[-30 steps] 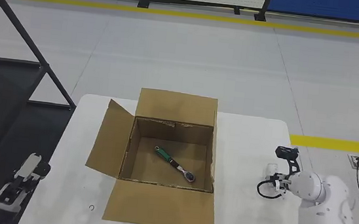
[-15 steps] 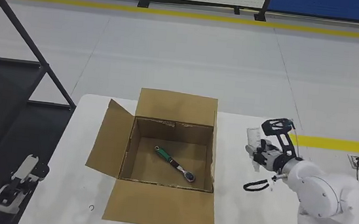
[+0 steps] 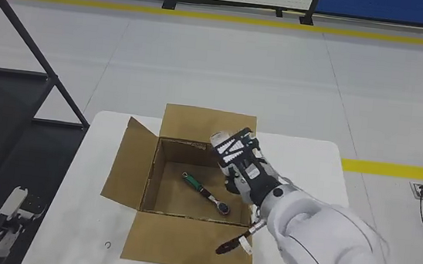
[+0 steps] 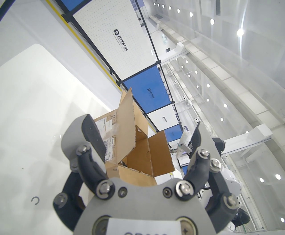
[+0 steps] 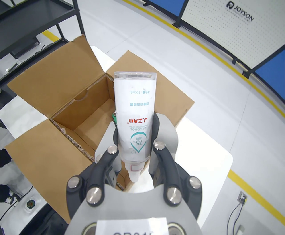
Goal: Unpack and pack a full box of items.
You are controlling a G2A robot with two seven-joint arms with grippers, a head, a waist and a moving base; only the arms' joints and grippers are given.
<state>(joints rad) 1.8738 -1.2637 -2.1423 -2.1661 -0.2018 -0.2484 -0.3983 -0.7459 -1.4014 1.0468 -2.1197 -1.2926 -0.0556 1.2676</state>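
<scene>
An open cardboard box [image 3: 188, 242] stands mid-table with its flaps spread. On its floor lies a green-handled ratchet wrench [image 3: 205, 193]. My right gripper [image 3: 241, 164] hovers over the box's far right corner, shut on a white alcohol spray bottle [image 3: 230, 144]. The right wrist view has the bottle [image 5: 134, 111] clamped between the pads [image 5: 155, 126], cap toward the wrist, with the box [image 5: 66, 106] open beneath it. My left gripper [image 3: 7, 215] hangs off the table's near left side. It [image 4: 144, 135] is open, empty and faces the box [image 4: 142, 155].
A small ring [image 3: 108, 245] lies on the white table [image 3: 303, 219] near the box's front left corner. A black metal rack [image 3: 4, 110] stands left of the table. Bare tabletop lies to the box's right.
My right arm has swung from the table's right side to above the box, carrying the bottle. My left gripper has drifted slightly toward the near left.
</scene>
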